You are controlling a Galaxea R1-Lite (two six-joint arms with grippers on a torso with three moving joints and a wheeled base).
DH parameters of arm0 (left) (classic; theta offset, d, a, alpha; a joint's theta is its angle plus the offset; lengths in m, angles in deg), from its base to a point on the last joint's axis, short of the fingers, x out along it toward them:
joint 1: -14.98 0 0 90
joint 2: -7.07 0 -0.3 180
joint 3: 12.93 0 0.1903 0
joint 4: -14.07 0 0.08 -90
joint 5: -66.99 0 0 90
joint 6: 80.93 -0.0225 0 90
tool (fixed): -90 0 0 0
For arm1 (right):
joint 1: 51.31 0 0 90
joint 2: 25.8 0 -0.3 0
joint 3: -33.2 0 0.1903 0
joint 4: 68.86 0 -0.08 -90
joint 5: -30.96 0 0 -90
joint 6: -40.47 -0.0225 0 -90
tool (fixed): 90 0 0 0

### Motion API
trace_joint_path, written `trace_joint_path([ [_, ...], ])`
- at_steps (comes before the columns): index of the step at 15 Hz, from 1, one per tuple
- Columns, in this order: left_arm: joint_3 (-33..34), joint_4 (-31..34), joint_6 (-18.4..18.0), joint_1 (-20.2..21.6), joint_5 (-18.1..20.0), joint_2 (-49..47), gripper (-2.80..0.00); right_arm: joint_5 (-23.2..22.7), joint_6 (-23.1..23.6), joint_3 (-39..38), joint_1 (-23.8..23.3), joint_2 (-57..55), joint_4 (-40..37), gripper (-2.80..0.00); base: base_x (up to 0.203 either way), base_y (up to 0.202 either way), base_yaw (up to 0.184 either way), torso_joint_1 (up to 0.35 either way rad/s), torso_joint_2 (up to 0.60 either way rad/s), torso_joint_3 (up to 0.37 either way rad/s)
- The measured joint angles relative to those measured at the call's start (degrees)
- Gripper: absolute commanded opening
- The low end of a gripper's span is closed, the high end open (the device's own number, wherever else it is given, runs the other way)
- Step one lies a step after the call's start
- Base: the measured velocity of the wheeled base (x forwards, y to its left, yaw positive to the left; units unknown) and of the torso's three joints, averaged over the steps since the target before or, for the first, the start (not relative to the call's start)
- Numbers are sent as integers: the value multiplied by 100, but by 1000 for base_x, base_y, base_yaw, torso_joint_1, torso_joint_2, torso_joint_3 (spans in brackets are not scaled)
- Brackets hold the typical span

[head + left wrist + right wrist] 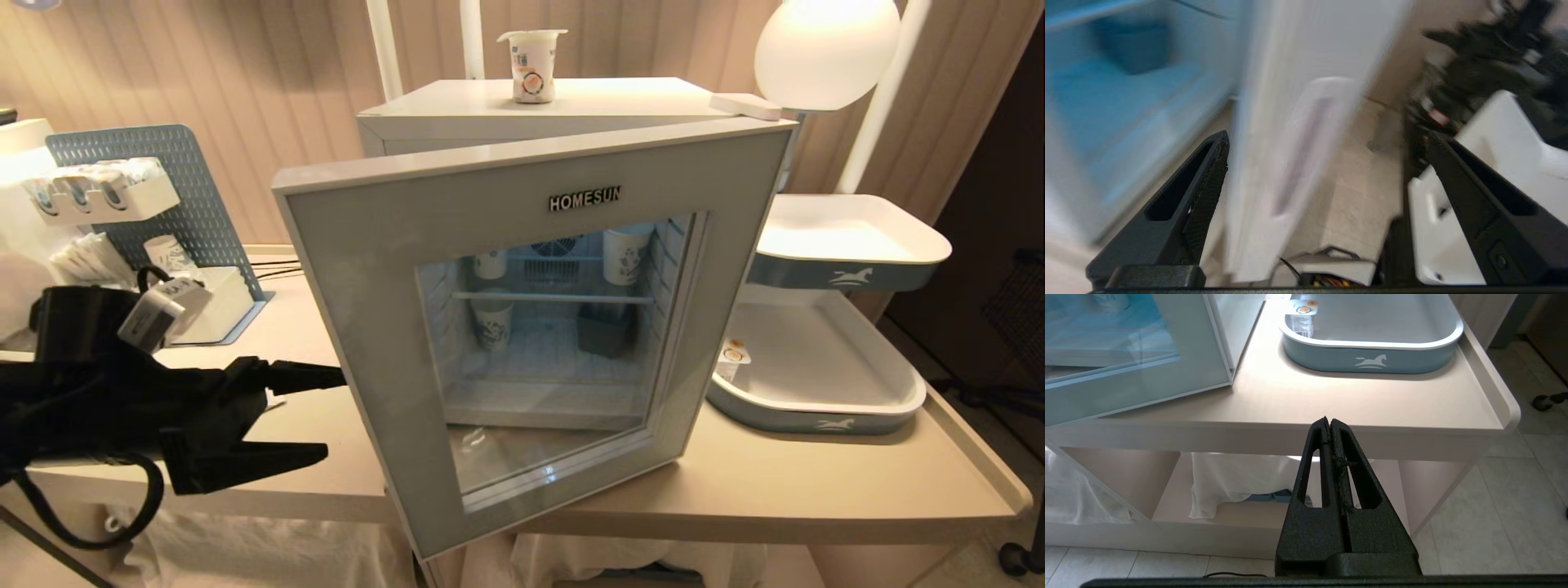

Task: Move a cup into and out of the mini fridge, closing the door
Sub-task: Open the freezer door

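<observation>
Warm lamplight falls on a beige table [775,482] where the mini fridge [539,106] sits, its door [367,269] swung partly ajar. On the fridge's top stands the cup [532,65]. Just left of the door's free edge, the left gripper [314,416] hangs with jaws spread wide, holding nothing. Down by the table's front edge, the right gripper [1329,421] is pressed closed and empty.

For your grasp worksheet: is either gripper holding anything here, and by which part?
Nothing is held. The left gripper is open beside the door; the right gripper is shut and empty.
</observation>
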Motion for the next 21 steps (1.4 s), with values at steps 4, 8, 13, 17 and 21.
trace_joint_path([
  [4,-37,12,0,827,204,-435,-280,3,-1,0,3,0,-9,-280,0,0,0,0,0,0],
  [8,-252,38,59,895,-297,-857,-280,-3,35,5,3,0,-12,-280,0,0,0,0,0,0],
  [13,-581,50,304,203,-1124,-996,-280,-3,41,5,-2,0,-9,-280,0,0,0,0,0,0],
  [17,-1035,44,695,-540,-1651,-1113,-280,2,41,0,3,0,-3,-280,0,0,0,0,0,0],
  [21,-1151,46,893,-1060,-1852,-1152,-280,-3,41,-2,3,0,2,-280,0,0,0,0,0,0],
])
